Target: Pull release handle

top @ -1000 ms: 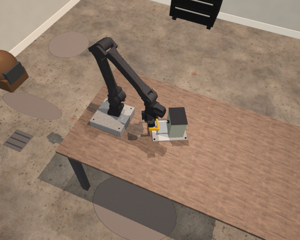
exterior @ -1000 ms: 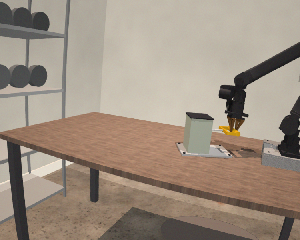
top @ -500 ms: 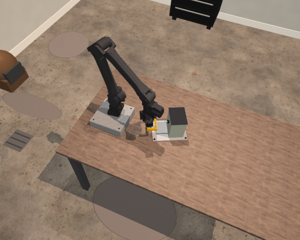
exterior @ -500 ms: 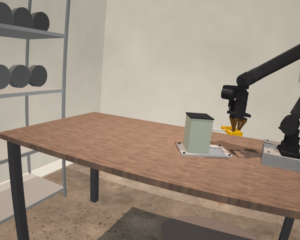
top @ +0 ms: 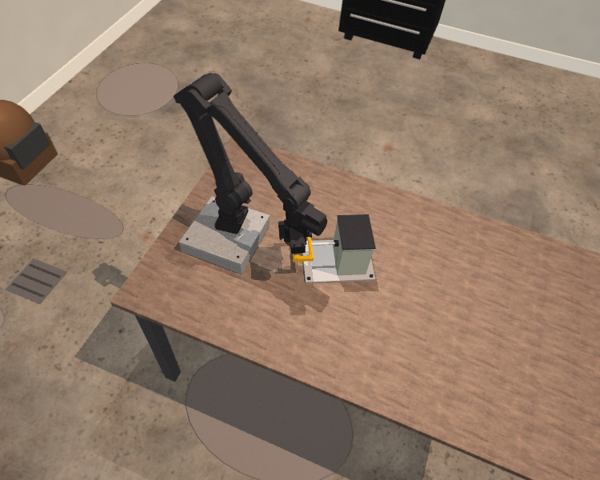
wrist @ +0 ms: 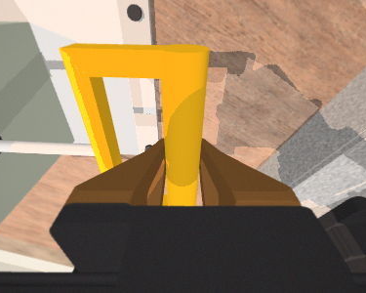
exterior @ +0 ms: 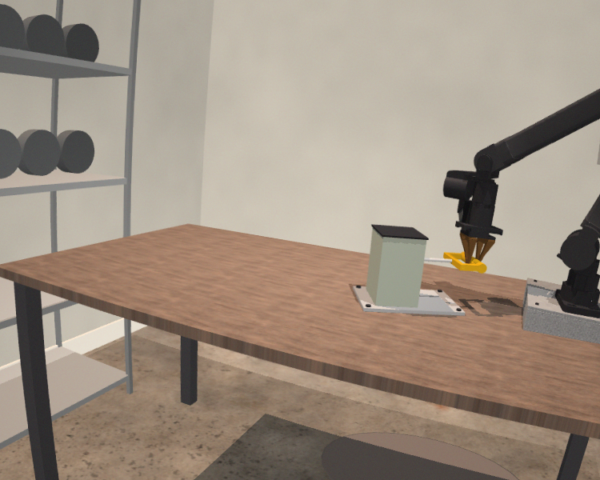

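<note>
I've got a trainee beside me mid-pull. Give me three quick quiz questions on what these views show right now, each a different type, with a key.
1. True or false: the hand is shut on the yellow handle.
2. The white rod joins the handle to what? A) the grey-green box B) the arm's base block C) the shelf rack
3. Fill in: the box stands on a bolted ______ on the table.

Key: 1 true: both brown fingers press the handle's outer bar. 2 A. 3 plate.
</note>
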Robot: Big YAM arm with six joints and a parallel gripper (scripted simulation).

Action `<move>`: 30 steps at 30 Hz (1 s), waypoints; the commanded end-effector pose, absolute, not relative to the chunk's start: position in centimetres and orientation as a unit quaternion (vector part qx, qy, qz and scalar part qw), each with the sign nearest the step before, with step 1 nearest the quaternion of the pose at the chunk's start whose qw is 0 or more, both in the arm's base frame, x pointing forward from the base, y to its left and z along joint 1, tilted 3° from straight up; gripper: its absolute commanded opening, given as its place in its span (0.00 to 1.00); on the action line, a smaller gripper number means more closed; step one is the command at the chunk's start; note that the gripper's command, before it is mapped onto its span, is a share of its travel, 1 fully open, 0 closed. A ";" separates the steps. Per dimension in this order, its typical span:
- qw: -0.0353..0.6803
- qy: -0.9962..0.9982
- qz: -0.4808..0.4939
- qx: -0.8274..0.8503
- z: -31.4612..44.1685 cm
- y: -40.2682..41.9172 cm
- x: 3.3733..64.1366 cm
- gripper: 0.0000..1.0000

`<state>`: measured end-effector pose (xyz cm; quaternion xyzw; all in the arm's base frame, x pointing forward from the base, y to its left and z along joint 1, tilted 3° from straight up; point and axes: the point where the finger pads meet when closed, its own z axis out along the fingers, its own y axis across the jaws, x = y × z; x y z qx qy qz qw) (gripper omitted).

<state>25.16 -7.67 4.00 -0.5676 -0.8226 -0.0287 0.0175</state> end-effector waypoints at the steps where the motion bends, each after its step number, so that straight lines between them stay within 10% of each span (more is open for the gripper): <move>1: 0.037 -0.811 0.025 -0.583 5.6 -10.4 20.3 0.00; 30: 0.013 -0.815 -0.012 -0.579 5.7 -9.4 25.2 0.00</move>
